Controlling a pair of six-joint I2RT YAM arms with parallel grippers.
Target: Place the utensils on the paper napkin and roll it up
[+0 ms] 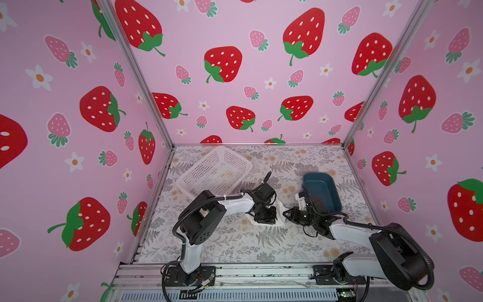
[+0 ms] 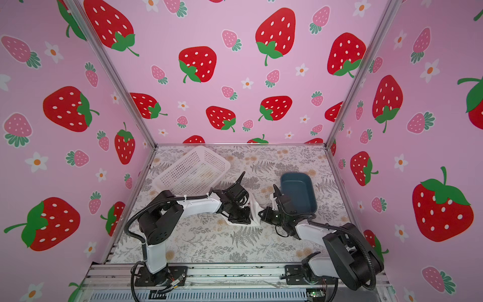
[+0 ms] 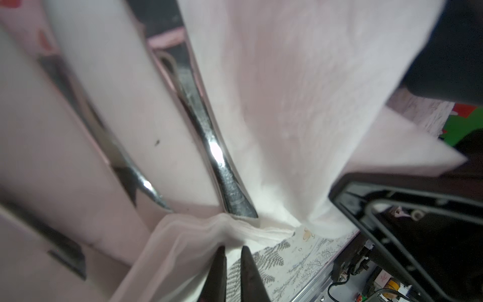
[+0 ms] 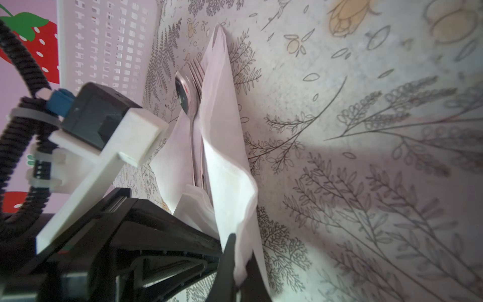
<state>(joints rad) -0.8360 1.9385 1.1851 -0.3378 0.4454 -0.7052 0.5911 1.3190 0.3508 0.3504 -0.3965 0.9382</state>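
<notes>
1. Folds of the paper napkin (image 1: 280, 210) cover the utensils (image 4: 194, 154), a spoon (image 4: 184, 96) and a fork (image 4: 197, 70), at the middle of the table (image 1: 261, 243).
2. At the napkin's 3 o'clock edge the right hand (image 4: 240, 269) is clenched on the paper.
3. At 6 o'clock the left hand (image 3: 234, 272) has its fingertips close together by the napkin; I cannot tell whether it grips.
4. Beyond stand a white basket (image 1: 230, 157) at 11 o'clock and a blue tub (image 1: 321, 191) at 2.

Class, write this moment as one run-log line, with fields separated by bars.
paper napkin: partly folded over utensils | right gripper: shut on napkin | left gripper: nearly closed at napkin edge, grip unclear
</notes>
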